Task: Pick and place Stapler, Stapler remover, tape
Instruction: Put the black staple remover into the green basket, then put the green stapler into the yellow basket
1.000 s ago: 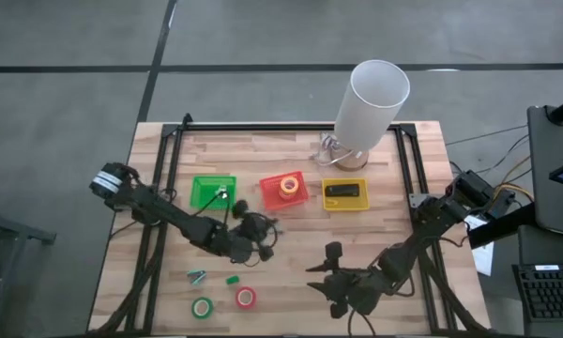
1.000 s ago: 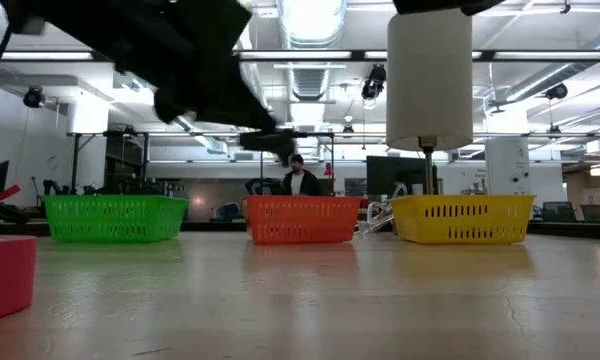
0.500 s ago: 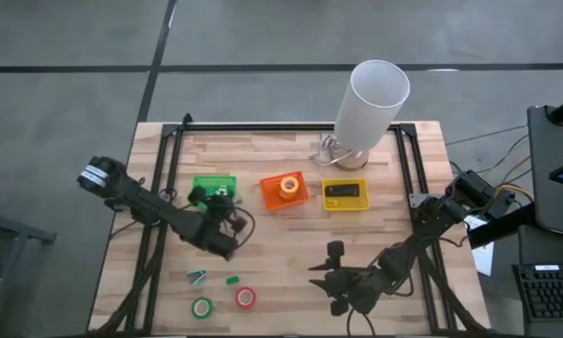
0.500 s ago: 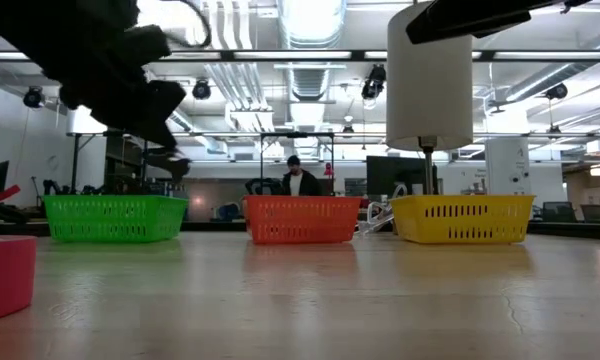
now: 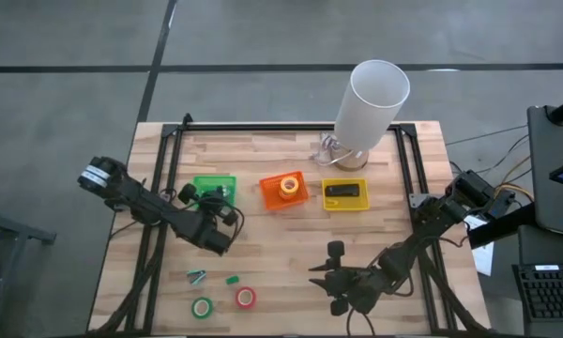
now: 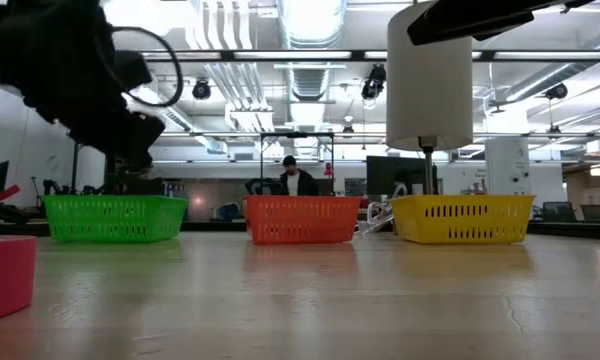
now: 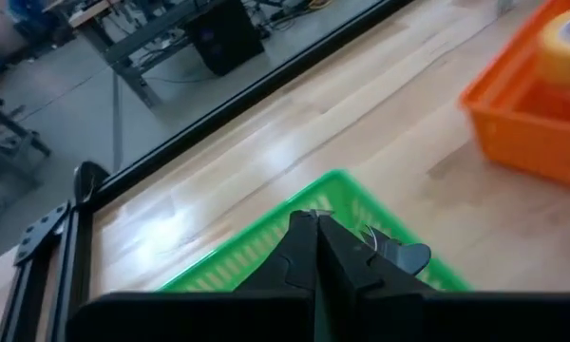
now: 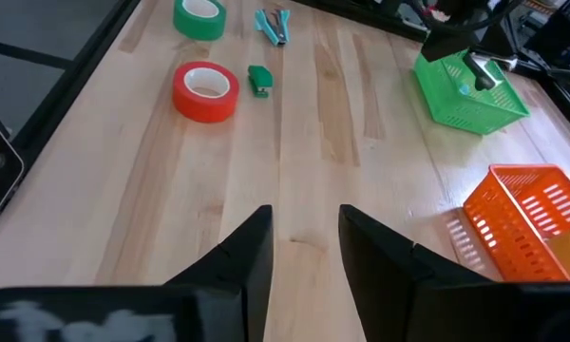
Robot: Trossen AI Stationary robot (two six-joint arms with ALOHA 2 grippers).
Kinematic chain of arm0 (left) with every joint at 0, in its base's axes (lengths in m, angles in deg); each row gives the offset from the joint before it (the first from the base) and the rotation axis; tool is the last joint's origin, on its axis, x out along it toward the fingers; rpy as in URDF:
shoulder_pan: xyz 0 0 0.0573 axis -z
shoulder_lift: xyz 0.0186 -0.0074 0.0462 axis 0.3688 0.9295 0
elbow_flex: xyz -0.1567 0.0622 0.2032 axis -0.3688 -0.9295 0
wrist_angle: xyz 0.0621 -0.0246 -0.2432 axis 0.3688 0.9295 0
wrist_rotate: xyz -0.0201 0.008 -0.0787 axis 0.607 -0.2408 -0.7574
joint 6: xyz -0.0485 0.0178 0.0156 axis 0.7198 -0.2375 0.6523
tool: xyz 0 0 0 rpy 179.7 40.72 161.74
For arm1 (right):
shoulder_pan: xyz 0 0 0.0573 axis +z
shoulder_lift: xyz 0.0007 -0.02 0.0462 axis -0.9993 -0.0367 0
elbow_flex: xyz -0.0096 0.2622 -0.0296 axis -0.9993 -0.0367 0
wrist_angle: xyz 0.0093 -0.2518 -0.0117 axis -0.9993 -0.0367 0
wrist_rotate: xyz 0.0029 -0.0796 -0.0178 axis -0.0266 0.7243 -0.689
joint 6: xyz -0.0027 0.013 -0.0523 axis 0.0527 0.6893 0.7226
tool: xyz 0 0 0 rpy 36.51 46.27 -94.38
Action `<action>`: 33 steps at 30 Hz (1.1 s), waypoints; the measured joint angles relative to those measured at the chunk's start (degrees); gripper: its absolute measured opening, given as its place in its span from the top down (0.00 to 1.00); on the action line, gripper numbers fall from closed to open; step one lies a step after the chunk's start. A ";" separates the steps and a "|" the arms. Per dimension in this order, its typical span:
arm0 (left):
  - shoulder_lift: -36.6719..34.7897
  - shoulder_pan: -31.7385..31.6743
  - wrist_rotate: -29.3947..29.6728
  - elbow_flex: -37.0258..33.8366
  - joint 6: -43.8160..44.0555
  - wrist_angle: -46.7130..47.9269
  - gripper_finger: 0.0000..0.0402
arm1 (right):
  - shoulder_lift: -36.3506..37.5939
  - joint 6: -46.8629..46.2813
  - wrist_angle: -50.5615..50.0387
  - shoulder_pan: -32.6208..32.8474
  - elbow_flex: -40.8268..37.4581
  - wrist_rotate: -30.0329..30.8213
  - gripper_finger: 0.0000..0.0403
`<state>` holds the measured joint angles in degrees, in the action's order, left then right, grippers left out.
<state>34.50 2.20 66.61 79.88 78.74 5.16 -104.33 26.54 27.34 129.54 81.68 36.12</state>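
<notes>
Here left gripper (image 5: 216,195) hovers, seemingly closed, over green bin (image 5: 203,184).

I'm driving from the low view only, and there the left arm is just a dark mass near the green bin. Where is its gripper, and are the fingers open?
Observer: The left gripper is above the green bin. The left wrist view shows its fingers pressed together.
Operator: What tape is loose on the table?
Observer: A green tape roll and a red tape roll lie side by side on the wood, outside every bin.
Operator: And the right arm?
Observer: The right gripper waits over bare table with its fingers open, facing those two rolls.
</notes>
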 joint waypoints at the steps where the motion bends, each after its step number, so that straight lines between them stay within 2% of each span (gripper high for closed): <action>1: 0.00 -0.08 -0.24 -0.73 1.06 0.07 0.99 | 0.00 0.00 -0.02 0.00 0.00 -0.01 0.72; 6: 0.00 -0.14 -3.41 -2.85 5.50 -0.01 0.98 | -0.08 0.00 0.00 0.00 0.00 -0.04 0.73; 16: 0.00 -0.14 -3.54 -3.31 7.40 -0.55 0.96 | -0.13 -0.02 -0.02 -0.02 -0.38 -0.07 0.76; 20: 0.00 -0.01 -4.54 -2.71 6.87 -0.92 0.86 | -0.13 -0.84 -0.03 -0.02 -0.88 -0.07 0.77; 27: -0.62 0.23 -8.65 -0.89 4.94 -0.90 0.61 | -0.13 -1.82 -0.04 -0.02 -1.22 -0.26 0.79; 30: -1.53 1.91 -11.58 1.41 -0.96 -1.08 0.55 | -0.14 -1.90 -0.04 0.11 -1.25 -0.61 0.79; 33: -2.21 5.49 -14.87 4.35 -12.74 -4.25 0.54 | -0.13 -1.91 -0.04 0.09 -1.25 -0.61 0.79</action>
<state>32.29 7.69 51.74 84.23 66.00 0.91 -104.46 24.63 27.30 129.63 80.43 35.51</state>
